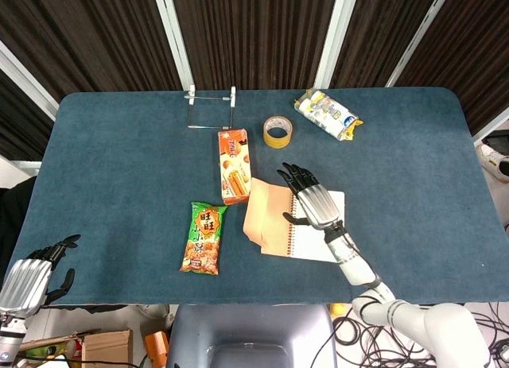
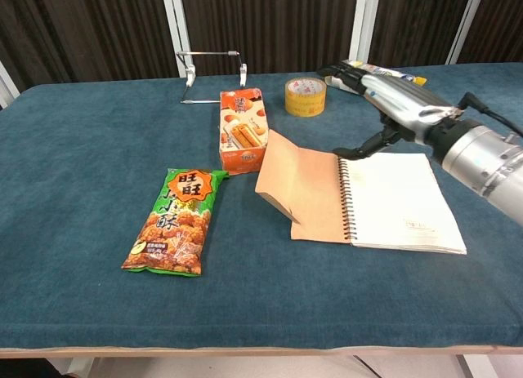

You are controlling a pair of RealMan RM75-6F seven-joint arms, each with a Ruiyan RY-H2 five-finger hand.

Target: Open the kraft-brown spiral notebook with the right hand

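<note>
Blue table [image 1: 119, 145], open notebook [image 2: 359, 200], right hand [image 1: 312, 199] fingers [image 1: 293, 176] spread above.

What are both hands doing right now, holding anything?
Left hand: open, holding nothing, off the table's near left corner.
Right hand: open, fingers spread above the opened notebook, holding nothing.

The right hand [image 1: 312, 201], fingers spread, hovers over the open kraft-brown spiral notebook [image 1: 274, 221].
</note>
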